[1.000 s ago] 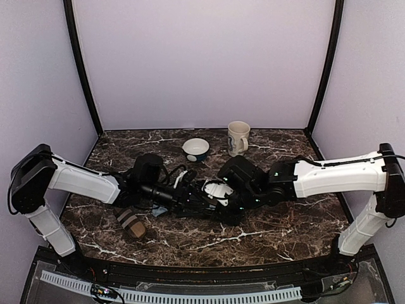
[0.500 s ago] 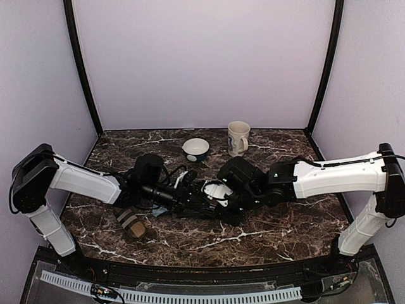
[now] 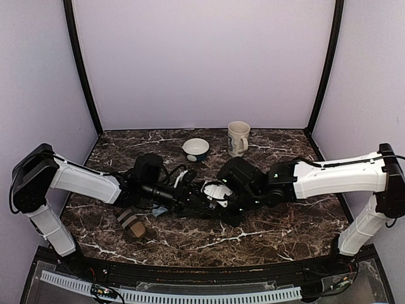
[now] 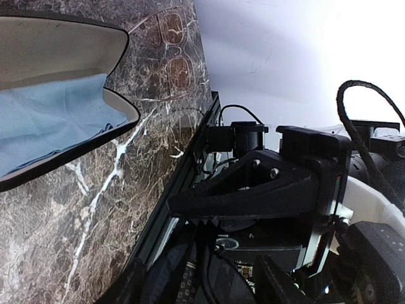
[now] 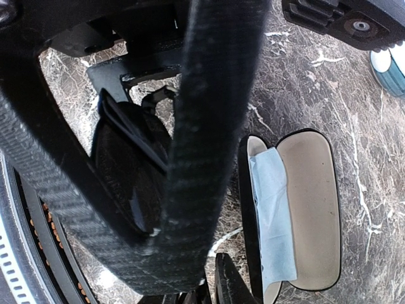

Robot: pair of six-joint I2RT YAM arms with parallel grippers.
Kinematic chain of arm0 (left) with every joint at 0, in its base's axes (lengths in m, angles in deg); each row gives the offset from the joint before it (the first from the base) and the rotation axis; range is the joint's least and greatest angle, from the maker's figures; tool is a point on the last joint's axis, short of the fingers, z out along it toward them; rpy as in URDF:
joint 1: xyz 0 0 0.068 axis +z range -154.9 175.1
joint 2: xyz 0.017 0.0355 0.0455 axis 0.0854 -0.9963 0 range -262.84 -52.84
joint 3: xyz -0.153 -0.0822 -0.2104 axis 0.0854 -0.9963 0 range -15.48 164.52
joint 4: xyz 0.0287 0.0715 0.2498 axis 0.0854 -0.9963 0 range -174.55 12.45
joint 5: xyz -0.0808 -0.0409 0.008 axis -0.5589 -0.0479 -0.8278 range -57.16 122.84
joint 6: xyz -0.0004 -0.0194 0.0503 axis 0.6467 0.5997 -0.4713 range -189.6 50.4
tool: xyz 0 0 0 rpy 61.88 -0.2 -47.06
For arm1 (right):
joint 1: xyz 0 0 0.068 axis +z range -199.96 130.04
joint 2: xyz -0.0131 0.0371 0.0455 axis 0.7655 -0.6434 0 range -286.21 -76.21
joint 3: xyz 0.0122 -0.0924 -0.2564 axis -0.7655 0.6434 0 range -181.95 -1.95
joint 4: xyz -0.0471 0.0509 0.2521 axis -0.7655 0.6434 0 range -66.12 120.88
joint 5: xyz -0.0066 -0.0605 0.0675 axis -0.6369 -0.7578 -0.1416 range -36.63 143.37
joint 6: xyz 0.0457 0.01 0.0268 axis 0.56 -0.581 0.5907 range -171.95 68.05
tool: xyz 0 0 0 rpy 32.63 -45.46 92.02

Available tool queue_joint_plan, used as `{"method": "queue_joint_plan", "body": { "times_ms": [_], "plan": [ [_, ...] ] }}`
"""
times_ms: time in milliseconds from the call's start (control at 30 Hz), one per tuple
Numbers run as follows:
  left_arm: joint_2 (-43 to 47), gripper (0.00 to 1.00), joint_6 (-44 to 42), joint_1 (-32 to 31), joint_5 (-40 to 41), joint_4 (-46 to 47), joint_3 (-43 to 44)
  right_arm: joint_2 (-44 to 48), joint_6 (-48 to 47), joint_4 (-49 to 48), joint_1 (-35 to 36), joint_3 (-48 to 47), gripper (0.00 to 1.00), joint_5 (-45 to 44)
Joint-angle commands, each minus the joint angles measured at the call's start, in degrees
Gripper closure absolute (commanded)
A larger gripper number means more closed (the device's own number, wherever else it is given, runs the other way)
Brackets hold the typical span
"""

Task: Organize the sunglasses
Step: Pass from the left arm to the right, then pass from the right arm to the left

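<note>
My left gripper's black finger fills the right wrist view as two wide bands. The sunglasses (image 5: 126, 177) show between the bands, one dark lens and thin wire arms. My right gripper (image 5: 205, 282) is nearly shut at the lower end of one band; only one finger (image 5: 228, 278) shows. In the left wrist view my left gripper (image 4: 202, 278) has its fingers apart. In the top view the left gripper (image 3: 188, 197) and right gripper (image 3: 218, 201) meet mid-table.
An open case (image 5: 310, 202) with a beige lining and a blue cloth (image 5: 272, 215) lies beside the grippers. Clear-framed glasses (image 4: 174, 50) lie on the table. The brown striped case (image 3: 130, 223) is front left; a bowl (image 3: 195, 149) and mug (image 3: 238, 137) stand behind.
The right gripper has closed further. The left arm has barely moved.
</note>
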Motion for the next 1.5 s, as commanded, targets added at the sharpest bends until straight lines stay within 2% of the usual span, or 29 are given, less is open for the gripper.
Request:
{"method": "queue_joint_plan", "body": {
  "times_ms": [0,67,100,133,200,467,667,867,967,1033,1167,1300,1467],
  "plan": [
    [0.7,0.86,-1.23,0.13,-1.1,0.45,-0.09,2.47,1.33,-1.93,-0.01,0.63,0.83,-0.03],
    [1.0,0.74,-1.77,0.09,-1.13,0.29,-0.09,2.87,1.75,-2.44,-0.41,1.05,0.83,0.39],
    [1.0,0.55,-1.91,0.13,-1.2,0.31,-0.09,3.33,2.03,-2.85,-0.71,1.38,0.83,0.79],
    [1.0,0.44,-1.99,0.13,-1.29,0.3,-0.09,3.7,2.31,-3.24,-0.95,1.82,0.83,1.23],
    [0.84,0.35,-2.0,0.13,-1.46,0.42,-0.2,4.53,2.88,-4.12,-1.59,2.56,0.83,2.44],
    [0.67,0.26,-2.15,0.13,-1.87,1.48,-0.57,6.53,4.6,-6.02,-3.64,5.02,0.83,4.94],
    [2.27,0.23,-3.14,0.57,-0.55,2.18,-2.34,8.81,6.48,-8.05,-5.23,8.17,0.84,6.66],
    [5.03,0.23,-7.09,1.87,1.54,-0.98,-2.42,12.04,9.61,-10.99,-7.51,12.35,0.84,9.78],
    [7.06,0.21,-12.04,1.89,5.35,-5.83,-1.12,13.39,12.47,-13.01,-8.12,14.2,0.84,11.31],
    [8.59,0.13,-13.76,1.81,9.04,-7.69,-0.87,13.62,15.35,-14.34,-8.14,14.43,0.84,10.95],
    [11.83,0.04,-13.3,0.9,16.27,-4.02,-3.18,12.86,24.33,-23.5,-8.05,15.86,0.84,10.88],
    [12.43,0.01,-13.73,-0.59,22.78,-5.18,-2.58,11.22,32.47,-29.69,-7.34,16.52,0.84,6.22],
    [12.69,0.01,-13.38,-3.03,31.83,-6.87,-1.04,9.15,36.41,-30.51,-4.63,15.29,0.84,-1.66]
  ]
}}
